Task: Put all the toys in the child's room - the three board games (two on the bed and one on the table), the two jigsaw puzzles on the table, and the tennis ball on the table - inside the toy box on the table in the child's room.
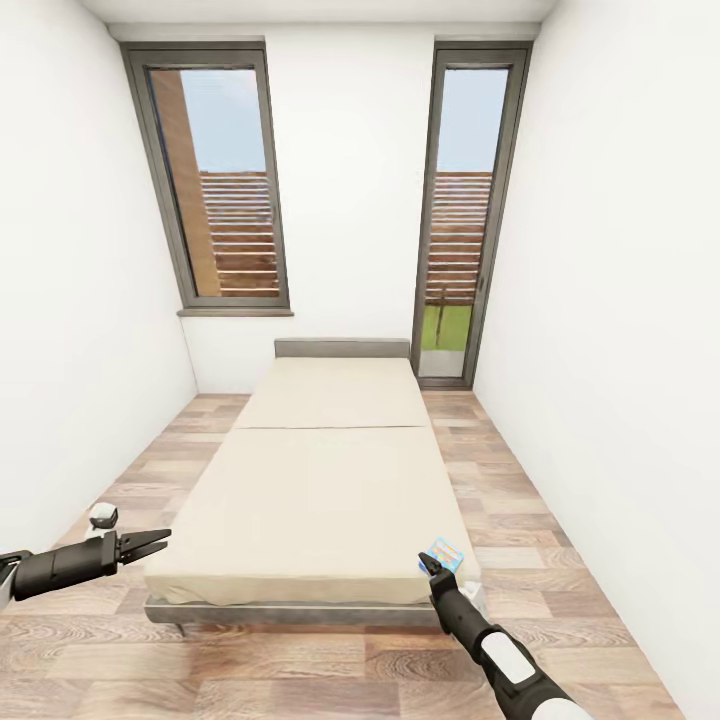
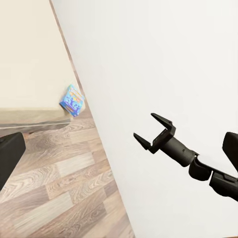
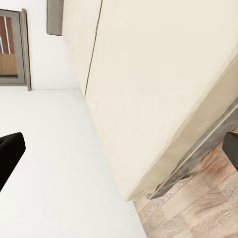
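The right gripper [image 1: 432, 562] hangs over the near right corner of the bed [image 1: 330, 470]. In the left wrist view it shows as a black fork [image 2: 154, 133] against the white wall, its two fingers [image 2: 163, 120] clearly spread with nothing between them. Just beyond the fingertips in the head view lies the small blue game [image 1: 446, 555], at the very corner of the mattress. Whether the fingers touch it cannot be told.

The game is a little flat box with a bright blue cover carrying white, yellow and red print too small to read. The left wrist view shows it [image 2: 73, 100] tilted at the mattress corner, one edge leaning off the side toward the wood floor [image 2: 59, 188], with a thin pale side panel visible.

The left gripper [image 1: 145, 545] is held out level beside the near left corner of the bed, above the floor. Its dark fingers point toward the mattress and are spread wide open, with a clear gap between them; nothing is in them. A small white-and-grey knob [image 1: 103, 516] sits on top of the arm just behind it.

The bed is low, with a plain beige mattress in two sections, a thin grey frame and a grey headboard [image 1: 342, 348]. Behind it stand a tall window [image 1: 215, 180] on the left and a narrow glass door [image 1: 462, 215] on the right.
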You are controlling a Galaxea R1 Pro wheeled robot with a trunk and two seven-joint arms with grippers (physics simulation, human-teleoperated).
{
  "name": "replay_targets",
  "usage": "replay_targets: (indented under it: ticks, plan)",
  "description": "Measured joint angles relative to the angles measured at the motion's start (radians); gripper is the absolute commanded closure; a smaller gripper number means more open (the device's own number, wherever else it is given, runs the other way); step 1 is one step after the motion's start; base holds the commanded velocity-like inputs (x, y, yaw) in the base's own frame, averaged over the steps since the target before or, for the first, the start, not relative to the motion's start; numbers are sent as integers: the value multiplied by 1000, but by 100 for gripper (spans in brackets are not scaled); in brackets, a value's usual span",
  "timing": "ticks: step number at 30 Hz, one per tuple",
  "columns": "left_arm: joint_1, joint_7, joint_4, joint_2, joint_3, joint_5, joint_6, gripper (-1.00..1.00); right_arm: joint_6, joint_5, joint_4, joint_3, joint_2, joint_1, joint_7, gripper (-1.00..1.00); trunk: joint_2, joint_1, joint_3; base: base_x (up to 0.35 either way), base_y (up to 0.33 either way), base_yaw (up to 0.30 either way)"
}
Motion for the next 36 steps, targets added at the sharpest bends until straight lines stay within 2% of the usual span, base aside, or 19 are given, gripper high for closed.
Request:
replay_targets:
  ticks: [31, 36]
  plan:
    - [0, 0, 0, -4, 0, 0, -3, -100, -1, 0, 0, 0, 0, 0, -1, -100, 0, 0, 0, 0, 0, 0]
    - [0, 0, 0, -5, 0, 0, -4, -100, -1, -1, 0, 0, 0, 0, -35, -100, 0, 0, 0, 0, 0, 0]
